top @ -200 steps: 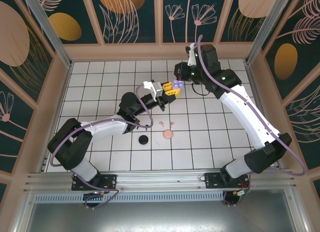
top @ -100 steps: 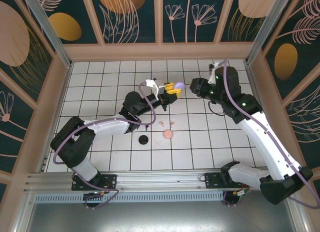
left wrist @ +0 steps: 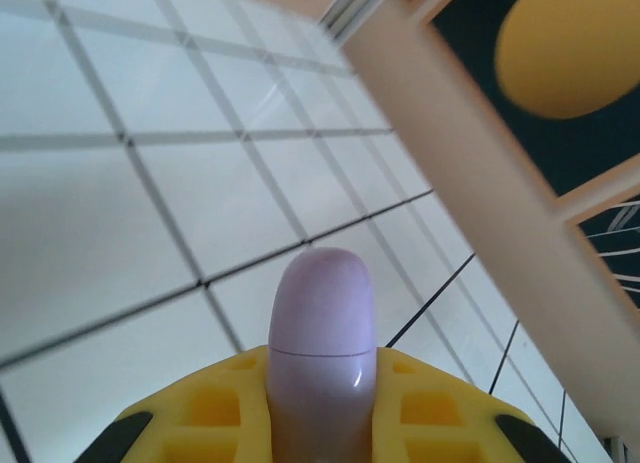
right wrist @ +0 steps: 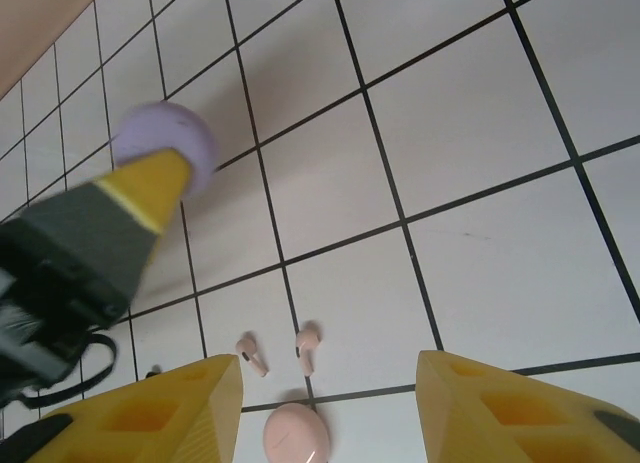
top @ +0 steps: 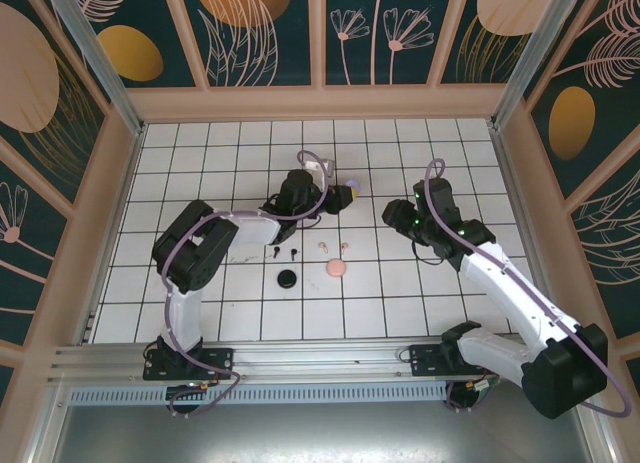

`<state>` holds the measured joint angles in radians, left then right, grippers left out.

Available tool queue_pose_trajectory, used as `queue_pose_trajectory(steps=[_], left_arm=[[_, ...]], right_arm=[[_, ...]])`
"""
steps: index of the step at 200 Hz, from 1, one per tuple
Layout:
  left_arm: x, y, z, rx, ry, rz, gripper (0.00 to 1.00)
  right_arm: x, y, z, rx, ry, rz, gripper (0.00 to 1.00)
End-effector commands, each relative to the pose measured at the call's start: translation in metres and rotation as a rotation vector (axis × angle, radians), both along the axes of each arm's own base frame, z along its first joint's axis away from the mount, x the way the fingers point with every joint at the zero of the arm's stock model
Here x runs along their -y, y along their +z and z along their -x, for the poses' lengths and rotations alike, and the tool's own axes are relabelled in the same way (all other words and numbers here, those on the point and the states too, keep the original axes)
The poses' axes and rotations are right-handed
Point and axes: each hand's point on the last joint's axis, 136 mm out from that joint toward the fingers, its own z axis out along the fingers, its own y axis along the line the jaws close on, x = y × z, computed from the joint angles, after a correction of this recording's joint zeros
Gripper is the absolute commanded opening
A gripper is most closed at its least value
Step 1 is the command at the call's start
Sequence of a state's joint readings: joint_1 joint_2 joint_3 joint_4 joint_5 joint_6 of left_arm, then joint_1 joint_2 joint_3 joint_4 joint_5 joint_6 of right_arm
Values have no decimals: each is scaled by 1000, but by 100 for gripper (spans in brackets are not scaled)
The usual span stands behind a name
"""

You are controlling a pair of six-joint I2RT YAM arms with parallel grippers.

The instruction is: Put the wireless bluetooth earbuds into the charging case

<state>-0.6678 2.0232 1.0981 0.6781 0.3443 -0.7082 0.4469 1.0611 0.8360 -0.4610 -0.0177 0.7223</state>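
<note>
Fingers (left wrist: 205,408) of the left gripper (left wrist: 320,383) are clamped on both sides of the lilac charging case (left wrist: 320,313). We see no gap between the yellow pads and the case. Its rounded end sticks out past them, and it is closed, with a thin seam running across it. It hangs above the white tiled table (left wrist: 130,233), clear of the surface.

The right gripper (right wrist: 328,368) stands open. Its two yellow fingers (right wrist: 490,403) are well apart, holding and touching nothing, and we see tile and the pink disc between them. From its wrist camera we look across at the lilac case, with one yellow-tipped finger of the left gripper lying over it.

In the top view the pink earbuds (top: 322,247) lie loose on the tiles side by side, just beyond the pink disc (top: 336,268). The black earbuds (top: 277,251) lie to their left, also as a pair. The black disc (top: 287,278) sits just on the near side of them. We find all four earbuds apart from both grippers and from the lilac case.
</note>
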Motion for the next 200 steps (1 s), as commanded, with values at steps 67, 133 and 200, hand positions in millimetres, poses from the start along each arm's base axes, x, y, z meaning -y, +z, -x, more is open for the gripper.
queue_pose_trajectory(steps=[67, 133, 200], left_arm=[[14, -70, -9, -318, 45, -71, 21], [-7, -67, -21, -286, 90, -172, 40], [-59, 8, -37, -90, 179, -185, 41]], right_arm=[[-24, 4, -10, 37, 27, 2, 54], [-35, -3, 2, 18, 54, 46, 63], [-64, -31, 32, -44, 203, 135, 65]])
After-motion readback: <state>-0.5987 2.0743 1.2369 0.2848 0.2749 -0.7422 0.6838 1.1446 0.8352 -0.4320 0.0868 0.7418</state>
